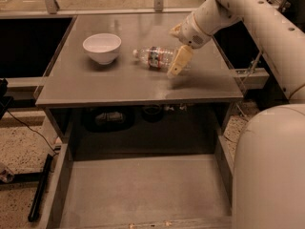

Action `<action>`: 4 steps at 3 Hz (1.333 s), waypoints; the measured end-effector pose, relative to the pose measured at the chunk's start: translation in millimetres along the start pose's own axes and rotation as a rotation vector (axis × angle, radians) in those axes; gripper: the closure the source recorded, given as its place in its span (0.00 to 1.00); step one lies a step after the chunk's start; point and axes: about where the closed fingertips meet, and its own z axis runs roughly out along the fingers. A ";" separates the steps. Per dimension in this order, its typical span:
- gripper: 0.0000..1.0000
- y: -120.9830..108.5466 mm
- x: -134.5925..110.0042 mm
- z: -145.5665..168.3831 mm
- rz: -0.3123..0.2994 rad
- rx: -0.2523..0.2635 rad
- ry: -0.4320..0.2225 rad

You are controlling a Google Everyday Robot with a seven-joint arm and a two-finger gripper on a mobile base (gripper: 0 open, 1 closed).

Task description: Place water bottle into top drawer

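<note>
The water bottle (155, 57) lies on its side on the grey table (119, 82), white cap pointing left toward the white bowl. My gripper (177, 46) is at the bottle's base end, low over the table. Its fingers are open, one finger (179, 62) in front of the base and the other behind it. I cannot tell whether they touch the bottle. The top drawer (143, 190) is pulled out below the table's front edge, a wide shallow grey tray with nothing in it.
A white bowl (101, 46) stands on the table left of the bottle. Dark objects (108, 119) sit on the shelf under the tabletop. My arm's large white body (269, 171) fills the lower right. A black rod (40, 187) lies on the floor at left.
</note>
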 end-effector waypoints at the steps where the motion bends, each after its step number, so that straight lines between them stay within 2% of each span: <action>1: 0.00 -3.8 0.8 4.2 0.082 0.012 -0.029; 2: 0.08 -3.9 0.8 4.2 0.083 0.012 -0.030; 3: 0.26 -3.9 0.8 4.3 0.083 0.012 -0.030; 4: 0.49 -3.9 0.8 4.3 0.083 0.012 -0.030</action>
